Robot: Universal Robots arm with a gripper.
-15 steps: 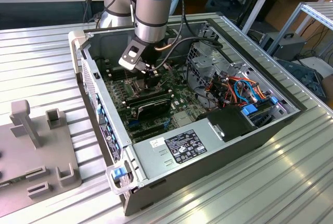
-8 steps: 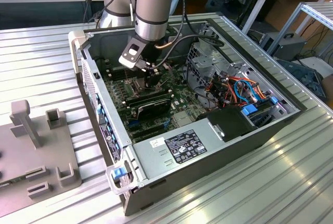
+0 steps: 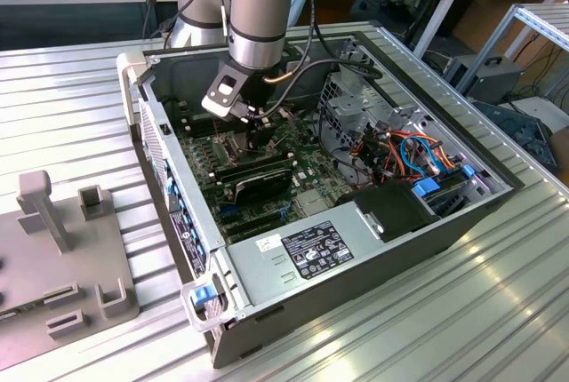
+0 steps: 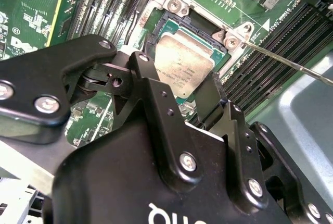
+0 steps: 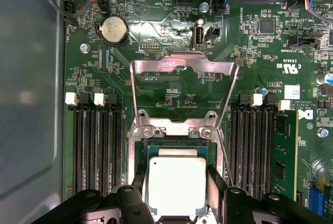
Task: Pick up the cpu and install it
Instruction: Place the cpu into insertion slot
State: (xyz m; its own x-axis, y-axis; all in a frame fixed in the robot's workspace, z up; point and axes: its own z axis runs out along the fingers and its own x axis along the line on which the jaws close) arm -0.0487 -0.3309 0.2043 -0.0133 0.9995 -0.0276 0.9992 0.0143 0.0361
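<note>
The cpu [image 5: 176, 185] [image 4: 184, 67], a flat square chip with a dull silver top, sits between my two black fingers directly over the open socket [image 5: 171, 148] on the green motherboard [image 5: 171, 94]. My gripper [image 5: 177, 188] [image 4: 179, 86] is shut on it, one finger [image 5: 139, 185] against each opposite edge. I cannot tell whether the chip rests in the socket or hovers just above it. In the exterior view my gripper [image 3: 260, 138] reaches down into the open computer case [image 3: 444, 222].
The socket's metal load plate [image 5: 184, 65] is hinged open, and its thin lever [image 4: 291, 62] sticks out sideways. Black memory slots [image 5: 96, 151] flank the socket, with one stick [image 5: 283, 151] fitted. The power supply [image 3: 311, 253], coloured cables [image 3: 418, 155] and case walls hem in the arm.
</note>
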